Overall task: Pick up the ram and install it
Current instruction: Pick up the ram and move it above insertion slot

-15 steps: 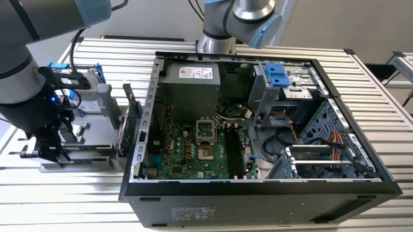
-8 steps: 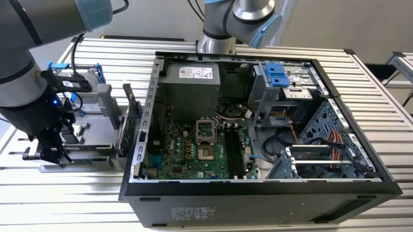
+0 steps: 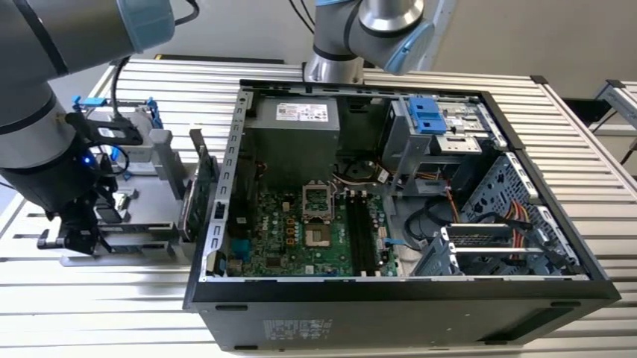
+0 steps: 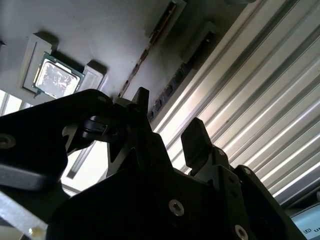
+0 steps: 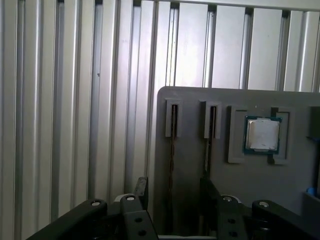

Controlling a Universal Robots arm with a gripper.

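Slatted metal table (image 3: 100, 313) runs under everything. At the exterior view's left, the arm (image 3: 30, 127) reaches down over a grey tray (image 3: 149, 216) that lies on the slats just beside the case.

In the first wrist view the gripper (image 5: 174, 190) hangs above that tray with its black fingers (image 5: 141, 190) set well apart and nothing held between them. The ram (image 5: 172, 130) stands on edge in a narrow slot of the tray, in line with the gap between the fingers and not gripped by either. A second stick (image 5: 209, 130) stands in the neighbouring slot, parallel to the ram. Beyond it a CPU (image 5: 261, 135) lies flat in a square pocket. The second wrist view shows the same open gap, with the ram (image 4: 145, 55) and the CPU (image 4: 55, 77) on the grey tray past the fingertips.

Further right in the exterior view, a green card (image 3: 204, 198) stands upright between the tray and the case (image 3: 398, 294). The case lies on its side with the panel off. Inside, the motherboard (image 3: 289, 231) fills the half toward the exterior view's left. A perforated drive cage (image 3: 508, 194) takes up the half toward the exterior view's right, with a blue latch (image 3: 426, 115) near the far wall.
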